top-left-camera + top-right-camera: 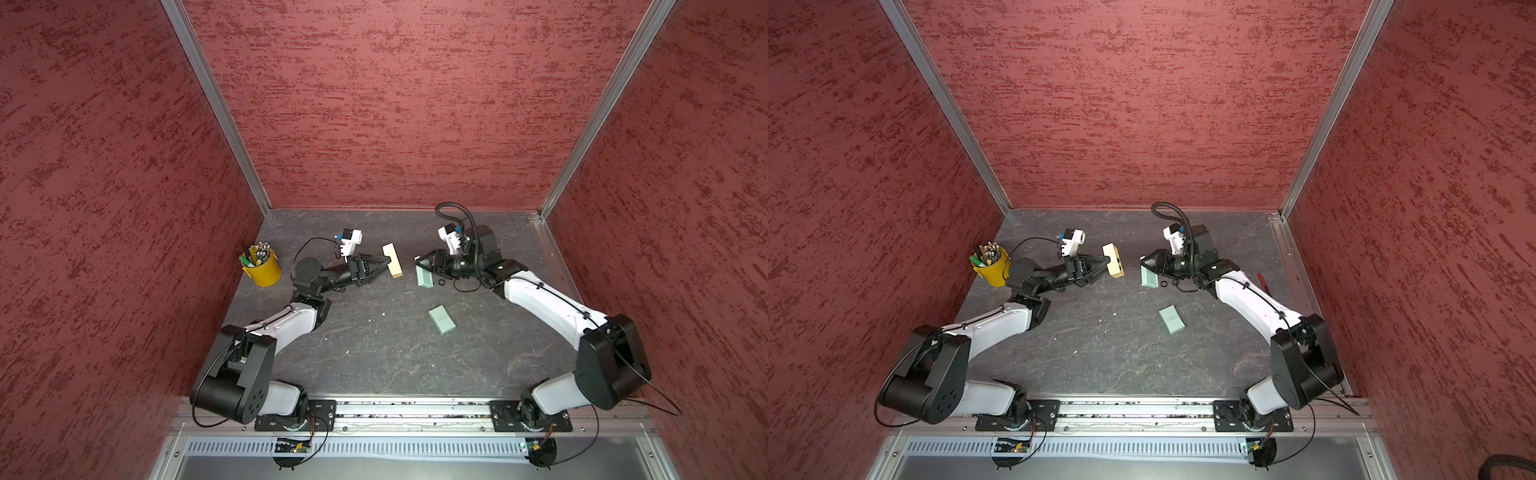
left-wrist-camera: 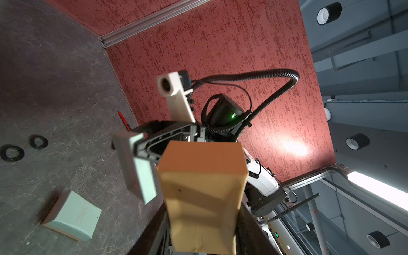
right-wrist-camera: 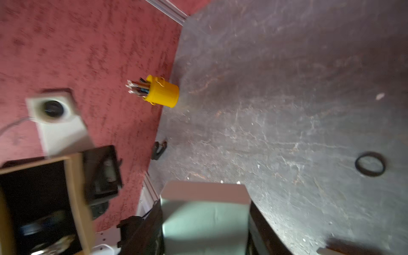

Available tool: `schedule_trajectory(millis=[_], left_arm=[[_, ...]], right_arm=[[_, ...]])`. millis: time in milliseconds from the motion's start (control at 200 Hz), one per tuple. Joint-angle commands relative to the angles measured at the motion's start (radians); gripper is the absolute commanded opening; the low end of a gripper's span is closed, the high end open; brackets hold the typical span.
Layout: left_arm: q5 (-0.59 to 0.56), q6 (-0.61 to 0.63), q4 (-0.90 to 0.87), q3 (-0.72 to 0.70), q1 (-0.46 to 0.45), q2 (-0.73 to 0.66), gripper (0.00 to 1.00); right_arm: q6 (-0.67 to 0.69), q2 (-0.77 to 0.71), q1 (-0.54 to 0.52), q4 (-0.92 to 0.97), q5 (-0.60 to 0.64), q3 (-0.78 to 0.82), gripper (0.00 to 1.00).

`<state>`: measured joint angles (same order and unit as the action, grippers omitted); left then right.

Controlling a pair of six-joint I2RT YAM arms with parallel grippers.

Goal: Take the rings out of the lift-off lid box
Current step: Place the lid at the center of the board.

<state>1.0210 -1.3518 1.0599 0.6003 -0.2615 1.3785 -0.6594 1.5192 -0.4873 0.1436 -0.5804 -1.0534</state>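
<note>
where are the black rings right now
In a top view, two black rings lie flat on the table, slightly right of centre, just beside the mint-green lid held by the right gripper.

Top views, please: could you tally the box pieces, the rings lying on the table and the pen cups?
Mint-green lid, held: 1
Tan box base, held: 1
Closed mint-green box: 1
Black rings on the table: 2
Yellow pen cup: 1
Total: 6
</note>
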Motion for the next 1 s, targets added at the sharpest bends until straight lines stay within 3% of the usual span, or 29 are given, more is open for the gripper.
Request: schedule_trajectory(millis=[0, 135, 656, 997], left_arm=[[0.027, 0.055, -0.097, 0.01, 0.014, -0.038, 0.47], [0.022, 0.09, -0.173, 0.013, 0.026, -0.078, 0.48], [0.011, 0.122, -0.275, 0.018, 0.043, -0.137, 0.49], [0.005, 0.138, -0.317, 0.027, 0.043, -0.154, 0.49]], right_arm=[[-0.03, 0.06, -0.076, -0.08, 0.177, 0.05, 0.51], [-0.026, 0.121, -0.13, -0.1, 0.281, 0.059, 0.51], [0.052, 0.317, -0.155, -0.073, 0.297, 0.043, 0.54], [0.129, 0.276, -0.155, 0.038, 0.32, -0.012, 0.7]])
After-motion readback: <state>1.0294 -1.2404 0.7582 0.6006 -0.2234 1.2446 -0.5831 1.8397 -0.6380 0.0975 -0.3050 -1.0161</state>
